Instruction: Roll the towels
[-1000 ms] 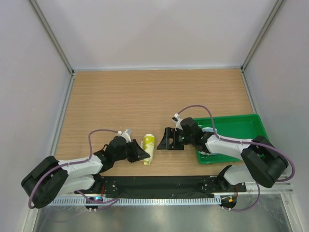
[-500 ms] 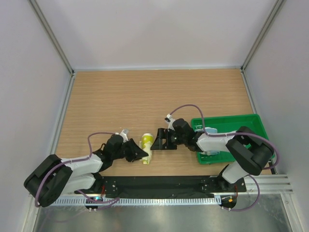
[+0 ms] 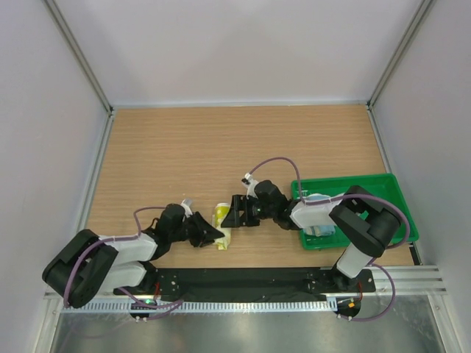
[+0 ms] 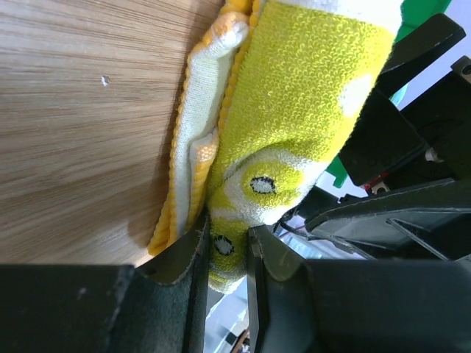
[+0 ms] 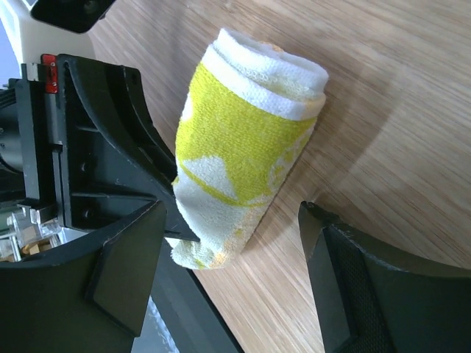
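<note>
The pale yellow towel (image 3: 221,218), with lime-green and orange patches, lies rolled on the wooden table between the two arms. It also shows in the left wrist view (image 4: 294,88) and the right wrist view (image 5: 243,140). My left gripper (image 3: 218,237) is shut on the roll's near end (image 4: 224,250). My right gripper (image 3: 230,212) is open just right of the roll, its fingers beside the roll's far half without touching it (image 5: 232,235). A light blue cloth (image 3: 319,230) lies in the green tray, mostly hidden under my right arm.
The green plastic tray (image 3: 368,193) stands at the near right, with my right forearm reaching over its left rim. White walls enclose the table on three sides. A black base rail (image 3: 250,279) runs along the near edge.
My right gripper has moved left from beside the tray up to the yellow roll. My left gripper has stayed shut on the roll, which shifted slightly left.
</note>
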Available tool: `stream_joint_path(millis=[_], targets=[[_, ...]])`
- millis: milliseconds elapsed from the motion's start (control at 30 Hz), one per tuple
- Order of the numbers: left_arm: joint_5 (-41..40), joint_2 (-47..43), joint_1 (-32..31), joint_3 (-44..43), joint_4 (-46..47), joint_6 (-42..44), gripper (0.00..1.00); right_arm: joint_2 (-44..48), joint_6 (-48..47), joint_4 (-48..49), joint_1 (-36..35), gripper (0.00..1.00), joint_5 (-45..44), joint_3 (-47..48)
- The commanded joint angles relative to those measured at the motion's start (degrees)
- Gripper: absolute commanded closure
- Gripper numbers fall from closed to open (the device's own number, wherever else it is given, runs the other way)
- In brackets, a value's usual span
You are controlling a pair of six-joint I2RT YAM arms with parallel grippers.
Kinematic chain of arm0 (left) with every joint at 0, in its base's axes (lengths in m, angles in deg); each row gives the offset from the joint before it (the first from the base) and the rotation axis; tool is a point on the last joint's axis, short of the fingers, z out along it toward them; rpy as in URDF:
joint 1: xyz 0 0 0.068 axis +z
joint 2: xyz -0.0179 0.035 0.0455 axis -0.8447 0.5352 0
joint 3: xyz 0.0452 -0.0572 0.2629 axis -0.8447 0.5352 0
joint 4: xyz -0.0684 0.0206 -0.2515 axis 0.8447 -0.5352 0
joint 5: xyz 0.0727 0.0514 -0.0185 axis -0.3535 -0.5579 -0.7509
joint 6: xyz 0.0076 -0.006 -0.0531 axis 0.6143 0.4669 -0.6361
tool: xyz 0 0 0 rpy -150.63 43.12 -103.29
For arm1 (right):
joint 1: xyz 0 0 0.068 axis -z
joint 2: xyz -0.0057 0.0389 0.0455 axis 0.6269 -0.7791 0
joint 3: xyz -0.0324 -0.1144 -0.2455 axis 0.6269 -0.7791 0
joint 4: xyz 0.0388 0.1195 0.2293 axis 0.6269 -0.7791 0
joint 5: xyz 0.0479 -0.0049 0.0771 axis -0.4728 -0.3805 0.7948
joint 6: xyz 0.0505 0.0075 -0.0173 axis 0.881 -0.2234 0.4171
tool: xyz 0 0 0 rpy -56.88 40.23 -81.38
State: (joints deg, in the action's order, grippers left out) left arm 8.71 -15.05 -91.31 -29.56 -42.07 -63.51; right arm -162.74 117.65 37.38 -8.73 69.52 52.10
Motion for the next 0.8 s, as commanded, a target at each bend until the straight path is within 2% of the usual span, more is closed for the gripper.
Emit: stream_joint_path(millis=[0, 400, 633, 767], targets=[[-5.16, 3.96, 1.5, 4.67, -11.11, 0.77, 1.0, -2.64, -0.24, 1.38, -0.96, 0.2, -1.23, 0.16], [-2.78, 5.98, 4.14, 5.82, -8.65, -0.12, 1.0, -4.49, 0.81, 8.5, -2.2, 0.23, 0.0, -3.27], [-1.73, 5.98, 5.19, 5.91, -8.73, 0.41, 1.0, -7.29, 3.62, 18.07, -2.11, 0.23, 1.23, -5.73], [-1.2, 6.51, 5.81, 5.82, -9.0, 0.76, 1.0, -10.11, 5.29, 23.0, -2.2, 0.28, 1.85, -6.0]])
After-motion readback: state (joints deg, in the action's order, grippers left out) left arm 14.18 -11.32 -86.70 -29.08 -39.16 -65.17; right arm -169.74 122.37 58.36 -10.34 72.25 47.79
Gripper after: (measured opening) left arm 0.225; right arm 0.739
